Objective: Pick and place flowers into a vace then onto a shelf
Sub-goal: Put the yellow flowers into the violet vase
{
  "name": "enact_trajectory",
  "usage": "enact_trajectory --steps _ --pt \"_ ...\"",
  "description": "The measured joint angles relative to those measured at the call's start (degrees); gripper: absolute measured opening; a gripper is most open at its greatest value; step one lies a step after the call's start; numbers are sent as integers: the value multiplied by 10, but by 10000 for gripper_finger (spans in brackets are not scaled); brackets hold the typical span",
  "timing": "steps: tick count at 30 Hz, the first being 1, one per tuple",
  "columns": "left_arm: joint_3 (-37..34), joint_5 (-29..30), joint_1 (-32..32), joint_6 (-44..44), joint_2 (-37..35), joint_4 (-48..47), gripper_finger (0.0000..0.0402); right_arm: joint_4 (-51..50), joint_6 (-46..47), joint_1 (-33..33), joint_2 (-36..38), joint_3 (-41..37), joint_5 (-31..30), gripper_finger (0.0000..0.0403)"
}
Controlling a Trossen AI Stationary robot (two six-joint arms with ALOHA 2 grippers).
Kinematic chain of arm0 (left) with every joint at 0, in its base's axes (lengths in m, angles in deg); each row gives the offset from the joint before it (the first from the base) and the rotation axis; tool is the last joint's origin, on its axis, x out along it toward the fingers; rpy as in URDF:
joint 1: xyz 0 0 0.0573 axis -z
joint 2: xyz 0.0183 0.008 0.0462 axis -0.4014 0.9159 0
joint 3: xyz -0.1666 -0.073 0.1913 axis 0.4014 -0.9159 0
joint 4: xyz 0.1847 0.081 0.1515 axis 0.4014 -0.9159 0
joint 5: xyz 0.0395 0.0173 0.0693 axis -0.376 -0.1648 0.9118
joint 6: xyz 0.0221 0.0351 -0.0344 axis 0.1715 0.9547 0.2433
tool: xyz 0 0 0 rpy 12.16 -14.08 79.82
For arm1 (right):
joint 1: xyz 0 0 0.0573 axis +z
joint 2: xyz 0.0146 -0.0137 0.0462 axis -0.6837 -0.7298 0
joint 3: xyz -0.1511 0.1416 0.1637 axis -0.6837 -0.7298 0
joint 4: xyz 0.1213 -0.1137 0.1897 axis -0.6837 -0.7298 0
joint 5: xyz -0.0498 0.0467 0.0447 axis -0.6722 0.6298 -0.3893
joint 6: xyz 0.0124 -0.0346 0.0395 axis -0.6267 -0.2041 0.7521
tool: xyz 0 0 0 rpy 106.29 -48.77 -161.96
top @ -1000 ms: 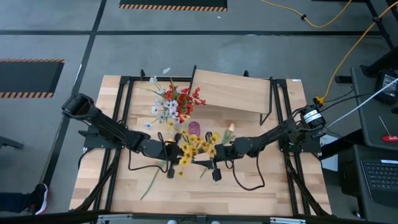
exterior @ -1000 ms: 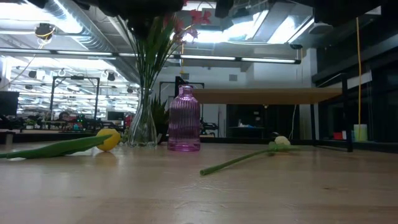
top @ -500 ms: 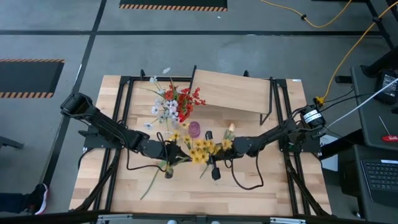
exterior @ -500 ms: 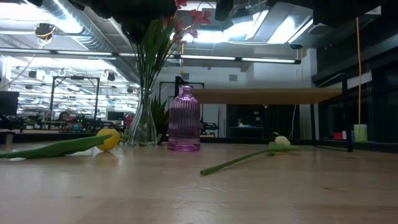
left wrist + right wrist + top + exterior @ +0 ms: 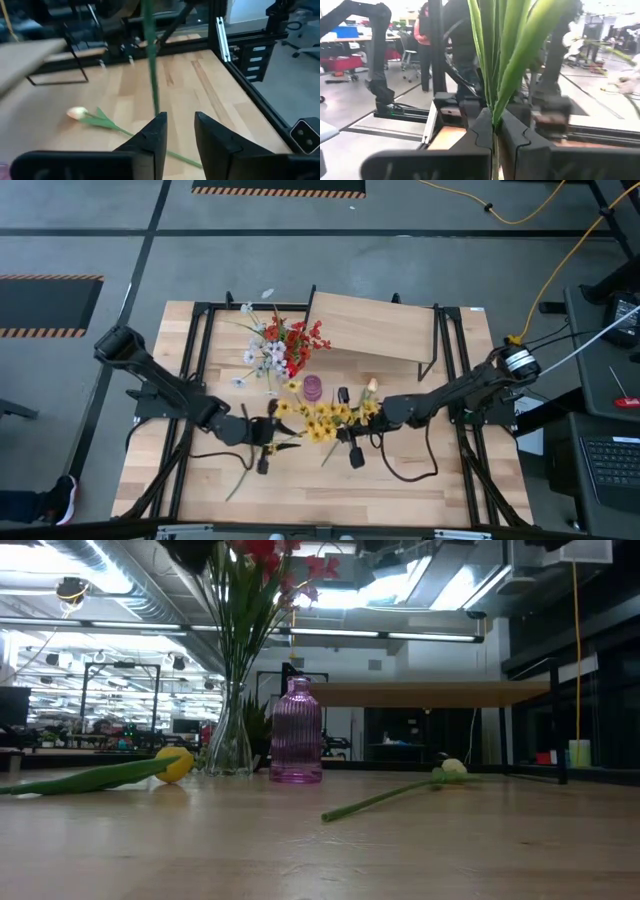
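**Yellow stems change grippers beside the purple vase**

We read this as the carry to a vase. Left of the purple vase (image 5: 313, 387), our left gripper (image 5: 266, 442) stands partly parted, holding nothing. The clear vase (image 5: 230, 743) beside it holds red and white flowers (image 5: 281, 346); the purple one looks empty. Right of it, our right gripper (image 5: 496, 131) pinches the yellow flowers (image 5: 322, 419), which next need lowering stems-first. The shelf (image 5: 372, 327) stands behind.

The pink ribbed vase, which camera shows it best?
The low view: the pink ribbed vase stands in full side profile, upright beside the clear glass vase. The high view shows only its round top. Neither wrist view clearly shows it.
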State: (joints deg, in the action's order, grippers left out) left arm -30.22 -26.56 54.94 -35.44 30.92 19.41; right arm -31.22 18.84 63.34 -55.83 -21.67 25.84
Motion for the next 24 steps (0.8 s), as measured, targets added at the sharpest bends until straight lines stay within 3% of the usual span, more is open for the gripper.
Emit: enact_trajectory --steps 4,7,11,19,24 --pt "-2 56 34 32 -37 -27 86 -37 -6 -2 14 0 -33 6" --pt "-20 95 56 36 -67 -27 57 -40 -13 -9 14 0 -58 6" --pt "-60 89 70 21 -100 -9 8 -45 -22 -30 14 0 -59 4" --pt "-140 94 60 5 -130 89 2 -56 -9 -101 14 0 -60 4" --pt "-153 91 52 -9 -130 94 2 -57 -9 -131 14 0 -60 4"
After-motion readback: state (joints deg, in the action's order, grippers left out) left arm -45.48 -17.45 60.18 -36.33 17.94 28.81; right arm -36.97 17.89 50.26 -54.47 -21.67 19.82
